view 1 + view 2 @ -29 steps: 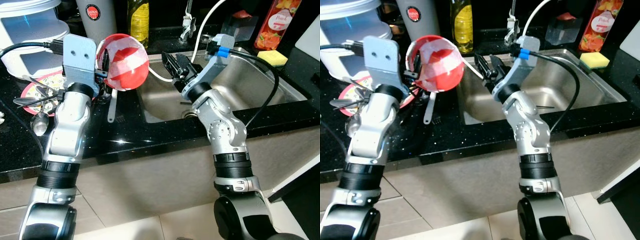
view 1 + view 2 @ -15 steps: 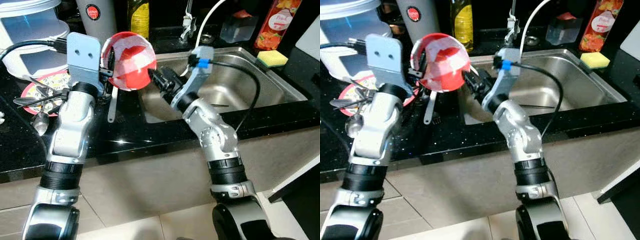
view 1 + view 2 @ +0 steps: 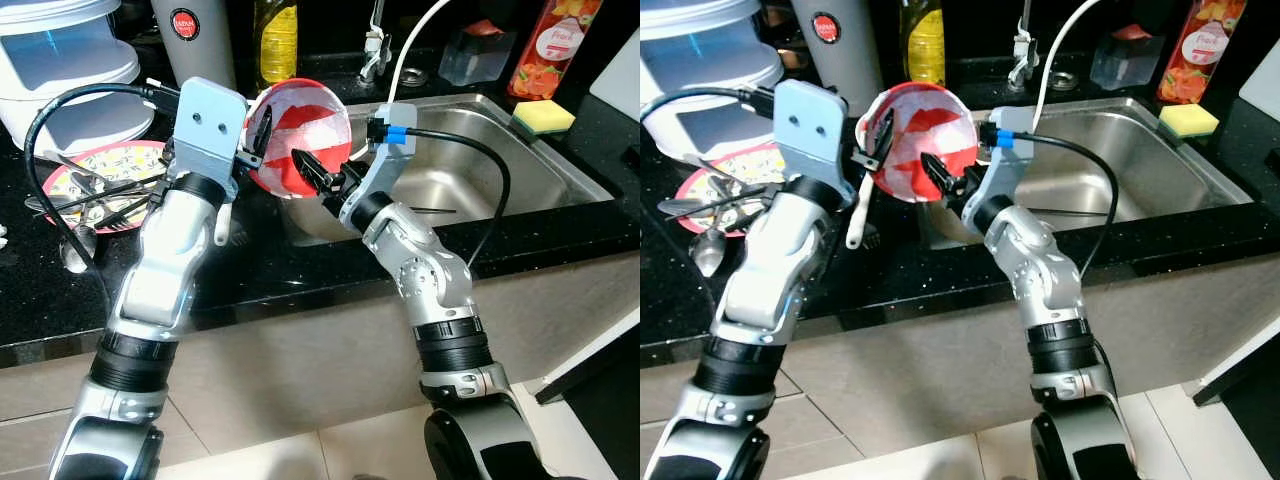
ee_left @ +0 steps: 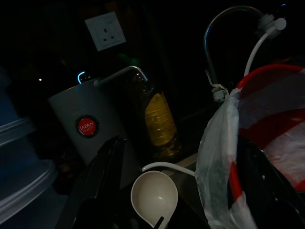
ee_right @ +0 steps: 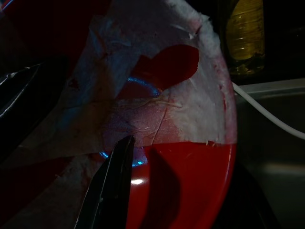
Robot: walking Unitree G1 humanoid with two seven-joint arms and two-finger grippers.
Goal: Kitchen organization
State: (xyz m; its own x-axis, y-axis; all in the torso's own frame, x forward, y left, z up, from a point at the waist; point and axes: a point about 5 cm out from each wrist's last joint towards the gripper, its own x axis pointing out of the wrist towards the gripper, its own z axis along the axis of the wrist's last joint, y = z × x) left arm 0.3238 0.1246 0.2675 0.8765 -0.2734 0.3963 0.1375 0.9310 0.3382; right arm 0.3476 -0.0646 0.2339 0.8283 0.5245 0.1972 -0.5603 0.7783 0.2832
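Two end effectors — left [image 3: 258,135], right [image 3: 312,170] — meet red bowl [image 3: 305,130].

I see: sponge [image 3: 544,116] on my counter by the sink | juice carton [image 3: 547,42] behind it | oil bottle [image 3: 277,40] | grey canister [image 3: 192,38] | wall socket [image 4: 105,31]

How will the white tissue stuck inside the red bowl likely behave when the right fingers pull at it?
The tissue looks thin, wrinkled and torn, so it is probably floppy and may rip instead of lifting whole. It clings to the red bowl wall, maybe damp, so bits could stay stuck. The bowl, held tilted by the left gripper, could shift under the right gripper.
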